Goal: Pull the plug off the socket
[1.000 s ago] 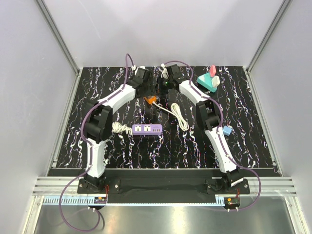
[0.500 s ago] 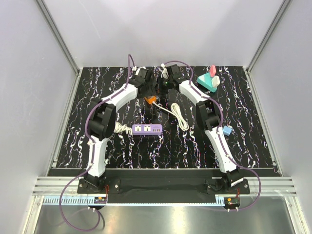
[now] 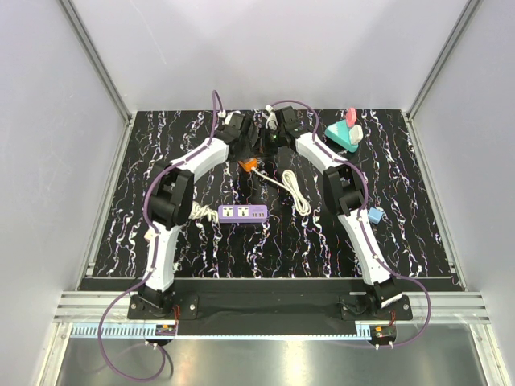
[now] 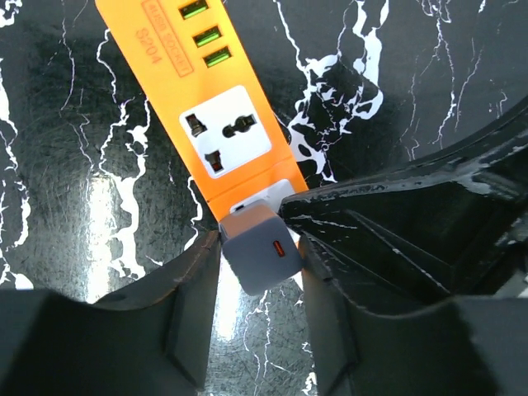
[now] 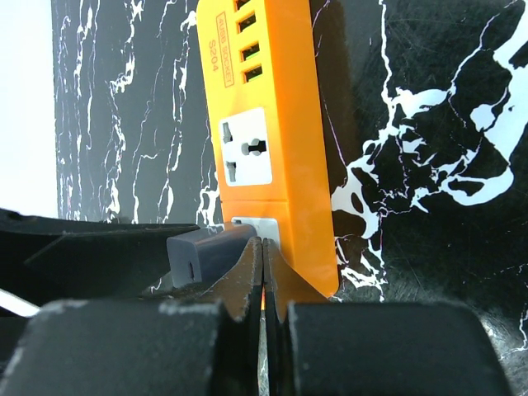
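**Black marbled table inside a pale-walled booth**

The table [image 3: 418, 225] has a glossy black top veined with white and faint violet streaks, and it fills the middle of the top view. Behind its far edge rises a plain, pale grey back wall [image 3: 273, 48]. Matching panels stand to the table's left [image 3: 40, 161] and right [image 3: 483, 161]. Slanting aluminium posts [image 3: 96, 64] run up from the table's two far corners, where the panels meet. Along the table's near edge lies a ribbed aluminium rail [image 3: 273, 305], and nearer than that a shiny metal sheet [image 3: 273, 362]. The light is soft and even. In the left wrist view a bright glare patch [image 4: 107, 239] sits on the tabletop.
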`<control>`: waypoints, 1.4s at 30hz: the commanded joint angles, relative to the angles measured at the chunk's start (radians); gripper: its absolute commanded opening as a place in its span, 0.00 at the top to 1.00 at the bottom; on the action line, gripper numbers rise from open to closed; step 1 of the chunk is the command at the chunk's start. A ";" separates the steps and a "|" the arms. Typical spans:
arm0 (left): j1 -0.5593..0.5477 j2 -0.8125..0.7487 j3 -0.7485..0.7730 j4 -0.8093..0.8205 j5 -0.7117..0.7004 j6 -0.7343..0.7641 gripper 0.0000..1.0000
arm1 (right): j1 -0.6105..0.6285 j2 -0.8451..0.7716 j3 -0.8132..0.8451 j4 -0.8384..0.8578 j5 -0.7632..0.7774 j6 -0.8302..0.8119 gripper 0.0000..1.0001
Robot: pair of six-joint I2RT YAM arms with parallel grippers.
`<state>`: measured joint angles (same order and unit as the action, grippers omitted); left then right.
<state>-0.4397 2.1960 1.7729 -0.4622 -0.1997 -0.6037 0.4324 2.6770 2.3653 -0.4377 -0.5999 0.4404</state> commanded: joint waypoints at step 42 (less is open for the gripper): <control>-0.010 -0.183 0.171 0.017 0.065 -0.038 1.00 | 0.065 0.096 0.103 -0.266 0.229 -0.108 1.00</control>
<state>-0.4427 2.1128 1.9396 -0.4961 -0.1272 -0.6525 0.4744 2.6976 2.4817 -0.5903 -0.4641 0.3798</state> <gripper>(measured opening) 0.386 0.009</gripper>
